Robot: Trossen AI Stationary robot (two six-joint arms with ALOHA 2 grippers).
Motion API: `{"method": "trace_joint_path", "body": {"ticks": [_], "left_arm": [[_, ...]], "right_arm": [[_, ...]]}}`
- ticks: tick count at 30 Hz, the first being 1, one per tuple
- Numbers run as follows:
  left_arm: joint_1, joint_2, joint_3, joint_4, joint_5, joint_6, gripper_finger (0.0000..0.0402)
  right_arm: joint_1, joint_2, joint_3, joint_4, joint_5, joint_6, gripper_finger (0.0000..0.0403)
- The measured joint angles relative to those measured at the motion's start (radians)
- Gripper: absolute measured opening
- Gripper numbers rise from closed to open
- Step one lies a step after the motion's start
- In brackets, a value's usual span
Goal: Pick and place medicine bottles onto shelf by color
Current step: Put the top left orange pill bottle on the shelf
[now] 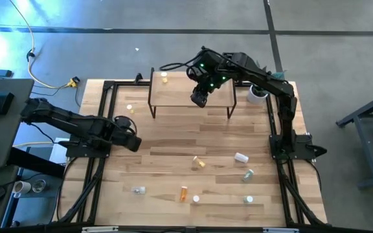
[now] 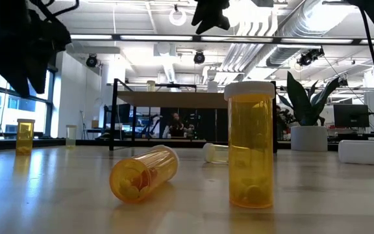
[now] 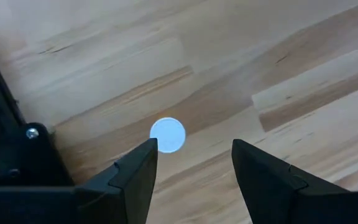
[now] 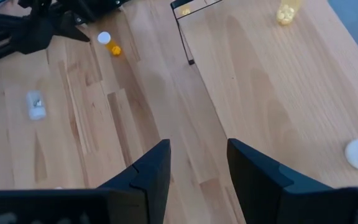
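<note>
One yellow bottle (image 1: pixel 164 78) stands on the shelf (image 1: pixel 180 96); both grippers' jaws part-open, holding nothing.

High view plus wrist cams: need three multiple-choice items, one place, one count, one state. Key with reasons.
1. Where is the right gripper?
A. Above the shelf
B. Above the table's front edge
C. Off the table

2. How many medicine bottles show on the shelf?
A. None
B. Two
C. Four

3. How do the left gripper jaws stand?
A. Shut on a yellow bottle
B. Open, empty
C. Shut, empty

Key:
1 A: the high view shows it over the shelf board.
2 B: a yellow bottle stands near the shelf's left end and a white one farther right.
3 B: the left wrist view shows a clear gap between the jaws, with a white cap on the table just ahead.
</note>
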Motion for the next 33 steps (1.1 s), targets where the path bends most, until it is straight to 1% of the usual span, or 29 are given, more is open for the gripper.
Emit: {"method": "trace_joint_path", "body": {"ticks": [3,6,11,17,22,25,33], "left_arm": [[0.005,0.018,0.0,0.0,0.022,0.041,0.0196],[0.028,0.029,0.0,0.001,0.055,0.131,0.0196],[0.099,0.03,0.0,0.009,0.093,0.324,0.0195],[0.184,0.03,0.0,0.008,0.136,0.462,0.0195],[0.244,0.047,0.0,0.008,0.149,0.49,0.0195],[0.271,0.079,0.0,0.007,0.183,0.506,0.0195],[0.308,0.174,0.0,0.007,0.232,0.523,0.0195]], "right_arm": [[0.0,0.0,0.0,-0.007,0.0,-0.009,0.0149],[0.0,0.0,0.0,-0.007,0.0,-0.009,0.0149],[0.0,0.0,0.0,-0.007,0.0,-0.009,0.0149],[0.0,0.0,0.0,-0.006,0.0,-0.009,0.0149],[0.0,0.0,0.0,-0.006,0.0,-0.009,0.0149],[0.0,0.0,0.0,-0.006,0.0,-0.009,0.0149],[0.0,0.0,0.0,-0.006,0.0,-0.009,0.0149]]}}
